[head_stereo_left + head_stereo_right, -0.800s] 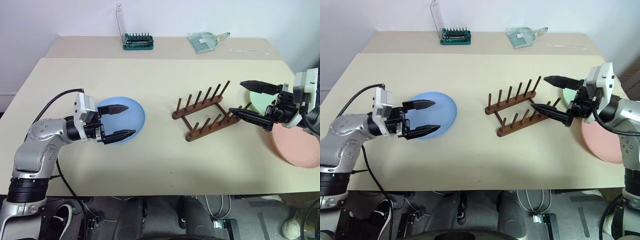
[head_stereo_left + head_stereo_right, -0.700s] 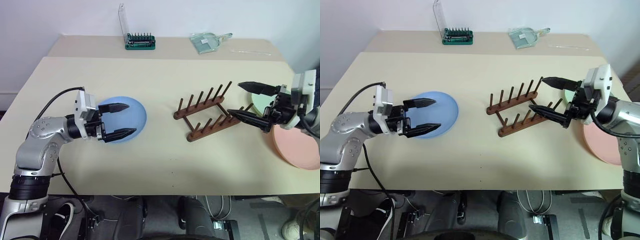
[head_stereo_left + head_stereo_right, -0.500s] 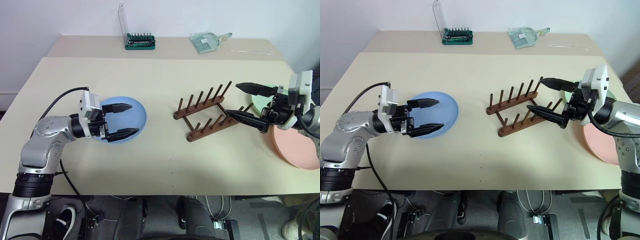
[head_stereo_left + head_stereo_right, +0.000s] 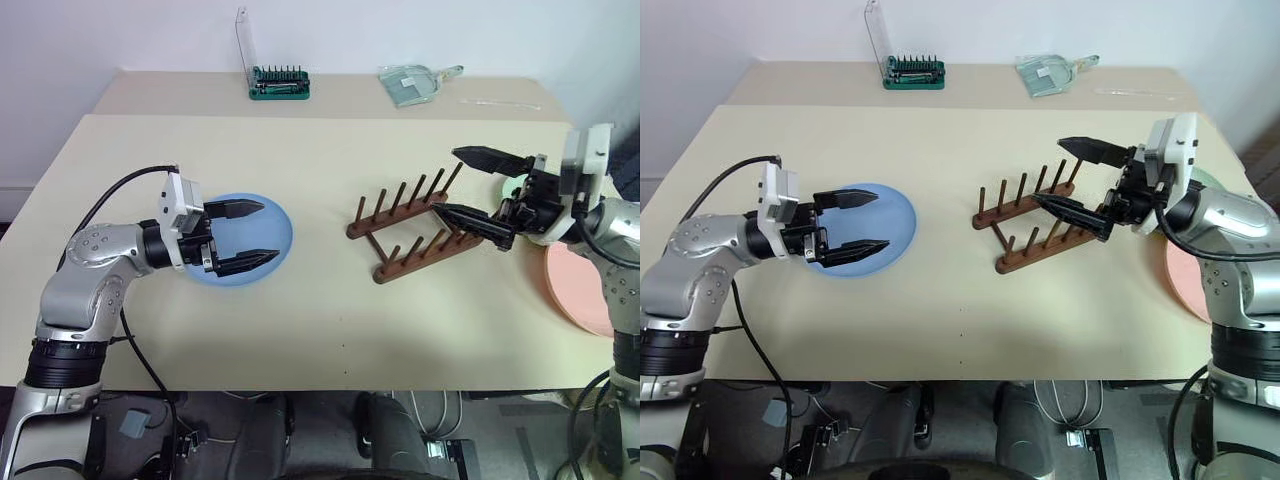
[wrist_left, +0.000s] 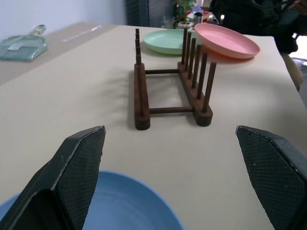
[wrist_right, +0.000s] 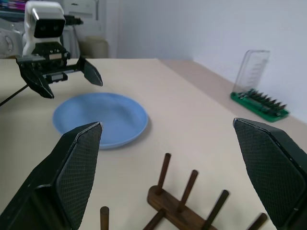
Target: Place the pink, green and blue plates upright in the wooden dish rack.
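Note:
The light blue plate (image 4: 236,277) lies flat on the table's left side. My left gripper (image 4: 267,232) hovers open over it, pointing right, nothing between its fingers. The dark wooden dish rack (image 4: 401,267) stands empty at centre right. My right gripper (image 4: 446,180) is open above the rack's right end, pointing left, and holds nothing. The green plate (image 5: 165,41) and the pink plate (image 4: 582,292) lie flat on the far right, the green one mostly hidden behind my right hand in the eye views. The right wrist view shows the blue plate (image 6: 100,120) and rack pegs (image 6: 178,196).
A green screwdriver-bit holder (image 4: 279,83) with a raised clear lid and a clear plastic scoop (image 4: 413,83) sit on the back table strip. The table's (image 4: 320,330) near edge runs just below both arms; the pink plate lies close to the right edge.
My right gripper has moved left and slightly up, still above the rack's right end. The left gripper has barely shifted over the blue plate. Both stay open.

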